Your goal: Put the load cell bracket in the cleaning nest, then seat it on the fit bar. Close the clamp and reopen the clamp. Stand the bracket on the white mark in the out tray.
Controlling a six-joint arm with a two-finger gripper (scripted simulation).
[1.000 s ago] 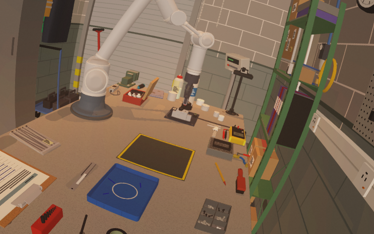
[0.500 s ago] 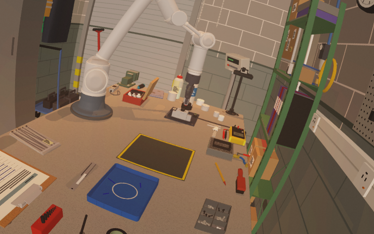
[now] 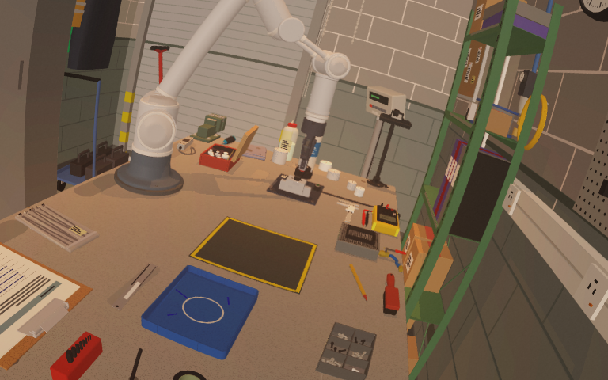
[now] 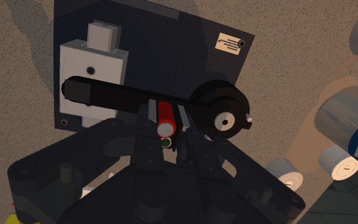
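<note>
The black clamp arm (image 4: 125,95) lies across the grey load cell bracket (image 4: 91,80), which sits over the fit bar (image 4: 101,36) on the dark fixture plate (image 3: 295,188). The clamp's red handle (image 4: 166,118) is held in my closed gripper (image 4: 166,116), which stands over the fixture at the far side of the bench (image 3: 304,172). The arm pivots on a black hub (image 4: 222,111) to the right of the handle. The blue out tray (image 3: 200,311) with its white ring mark (image 3: 203,309) lies near the front of the bench.
A black mat with a yellow border (image 3: 255,253) lies between the fixture and the tray. Small white cylinders (image 3: 331,170) and bottles (image 3: 288,139) stand close around the fixture. A yellow meter (image 3: 385,219) and a grey block (image 3: 358,240) sit to the right, by the green shelf rack (image 3: 482,165).
</note>
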